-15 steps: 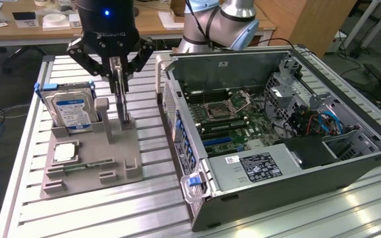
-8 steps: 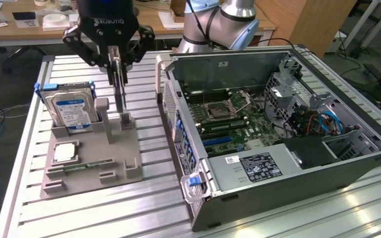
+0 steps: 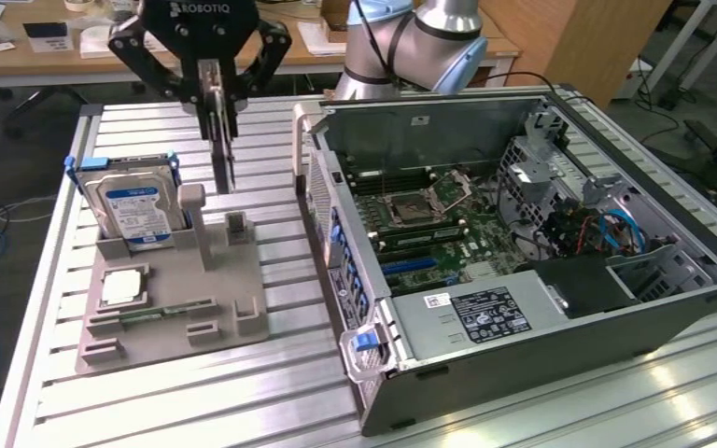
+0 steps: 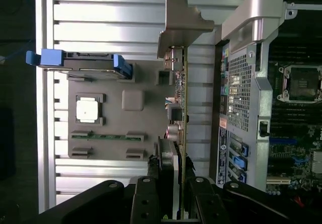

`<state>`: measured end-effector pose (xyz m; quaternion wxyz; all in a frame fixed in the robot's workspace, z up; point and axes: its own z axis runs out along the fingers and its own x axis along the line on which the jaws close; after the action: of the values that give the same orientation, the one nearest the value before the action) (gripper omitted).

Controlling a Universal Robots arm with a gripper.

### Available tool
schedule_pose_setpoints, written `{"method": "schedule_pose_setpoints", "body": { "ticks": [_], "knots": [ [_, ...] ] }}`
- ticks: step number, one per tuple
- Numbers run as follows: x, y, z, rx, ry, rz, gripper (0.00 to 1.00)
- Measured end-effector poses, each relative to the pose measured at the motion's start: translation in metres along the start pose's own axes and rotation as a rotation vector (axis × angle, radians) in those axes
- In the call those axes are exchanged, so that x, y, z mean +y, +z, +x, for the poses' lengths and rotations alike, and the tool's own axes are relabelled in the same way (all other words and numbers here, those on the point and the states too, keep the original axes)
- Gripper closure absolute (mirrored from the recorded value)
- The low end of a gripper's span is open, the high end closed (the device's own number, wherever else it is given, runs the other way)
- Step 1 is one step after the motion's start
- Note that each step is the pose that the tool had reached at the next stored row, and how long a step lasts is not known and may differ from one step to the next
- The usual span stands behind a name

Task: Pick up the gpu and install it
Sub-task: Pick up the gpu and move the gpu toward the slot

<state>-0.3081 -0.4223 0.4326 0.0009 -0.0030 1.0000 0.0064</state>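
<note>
One gpu [image 3: 221, 157] hangs from the hand [image 3: 213, 97], long axis roughly level, bracket [image 4: 183, 20] out to the side.

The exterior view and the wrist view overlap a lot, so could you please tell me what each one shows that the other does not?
Exterior view's extras: the arm behind the case, the power supply and the blue cables inside it. Wrist view's extras: the pale end bracket of the gpu and its ports, seen along the card's edge. Shared: the fingers shut on the gpu, the hard drive standing in the grey holder, and the open computer case with its processor socket.
</note>
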Motion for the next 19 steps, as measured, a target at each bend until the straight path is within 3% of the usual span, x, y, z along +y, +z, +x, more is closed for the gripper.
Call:
{"method": "schedule_pose_setpoints", "body": {
  "ticks": [4, 12, 19],
  "knots": [
    [0.0002, -0.0122, 0.0, -0.0001, 0.0, -0.0001, 0.72],
    [0.0, -0.0125, 0.0, 0.0, 0.0, -0.0011, 0.72],
    [0.0, -0.0121, -0.017, 0.0, 0.0, -0.0011, 0.72]
  ]
}}
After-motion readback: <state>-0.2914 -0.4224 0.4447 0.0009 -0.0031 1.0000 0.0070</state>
